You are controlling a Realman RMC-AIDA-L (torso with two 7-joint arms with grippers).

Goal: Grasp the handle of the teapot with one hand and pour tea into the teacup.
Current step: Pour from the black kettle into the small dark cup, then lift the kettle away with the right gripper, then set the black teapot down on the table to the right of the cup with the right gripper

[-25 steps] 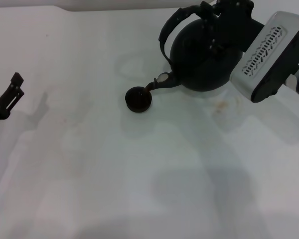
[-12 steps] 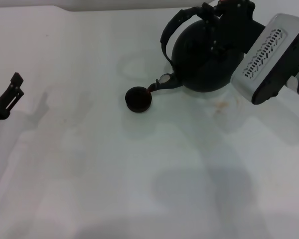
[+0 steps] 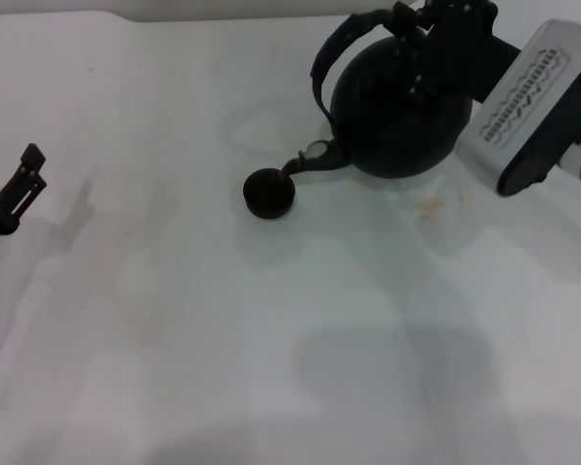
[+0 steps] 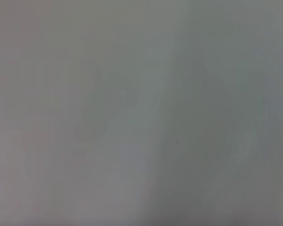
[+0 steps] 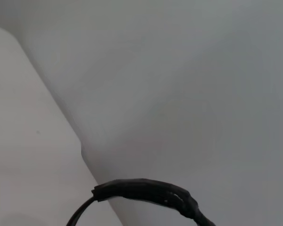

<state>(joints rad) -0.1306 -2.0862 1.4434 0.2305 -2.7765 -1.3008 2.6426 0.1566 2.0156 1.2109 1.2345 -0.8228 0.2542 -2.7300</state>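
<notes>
Little is changed from a second earlier: the teapot point(image 3: 399, 111) is seen tipped much as before, held in nearly the same place, while the teacup point(image 3: 269, 192) is left where it stood. At the far right of the white counter point(image 3: 223, 329), the pot is held aloft and tilted by the right tool point(image 3: 436, 39), which is clamped on the upper end of the handle point(image 3: 331, 53); the ribbed arch is swung out to the pot's left. The short spout point(image 3: 313, 155) is lowered to just above the cup's near rim, and a thin brown stream is seen running from it into the cup. In the right wrist view only a stretch of the handle's arch point(image 5: 148, 193) is shown against the pale counter.

The left tool point(image 3: 8, 199) is parked at the counter's left edge, well apart from the work; whether it is open or closed cannot be told, and nothing but bare counter is shown in its wrist view.

The pour is judged to be well under way. Overfilling is the chief risk, since the cup is small and the pot large. A splash onto the counter could also be caused if the tilt is steepened too quickly or the spout is allowed to drift off the rim. A faint brownish mark point(image 3: 429, 205) is already visible beneath the pot.
</notes>
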